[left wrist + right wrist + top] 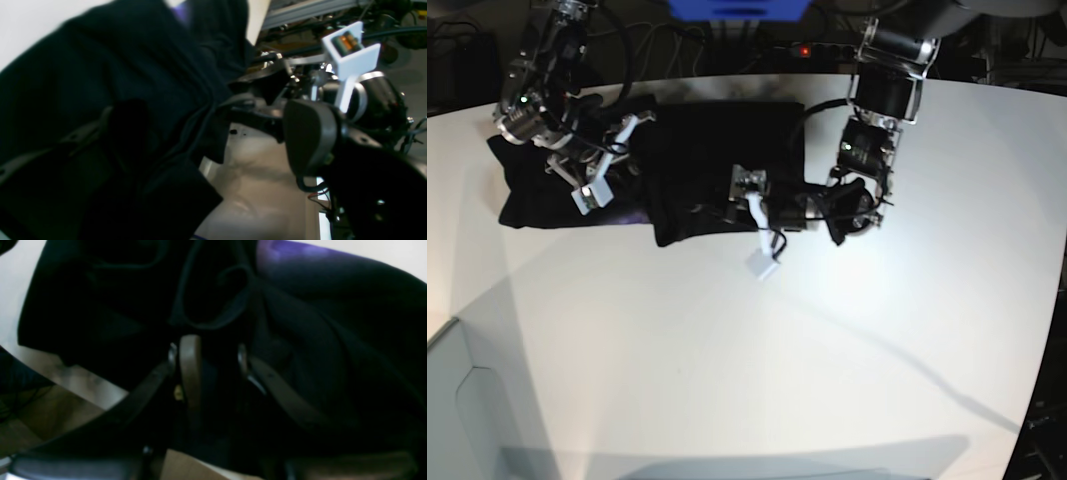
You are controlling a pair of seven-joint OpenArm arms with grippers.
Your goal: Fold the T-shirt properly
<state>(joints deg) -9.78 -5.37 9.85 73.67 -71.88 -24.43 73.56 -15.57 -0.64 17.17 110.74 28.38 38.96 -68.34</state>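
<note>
The black T-shirt (717, 140) lies crumpled and partly folded on the white table (827, 350), at its far left. My right gripper (622, 150) is at the shirt's left part. In the right wrist view that gripper (216, 346) is part open over the T-shirt (333, 323), and a purple print (283, 250) shows at the top. My left gripper (727, 205) reaches over the shirt's front edge. In the left wrist view it (210, 110) stands wide open: one finger (66, 140) lies against the T-shirt (116, 66), the other pad (310, 133) is off the cloth.
A grey box edge (467, 390) sits at the table's near left corner. A blue object (737, 8) and cables lie beyond the far edge. The table's far edge is close to the right gripper, with wooden floor beyond it.
</note>
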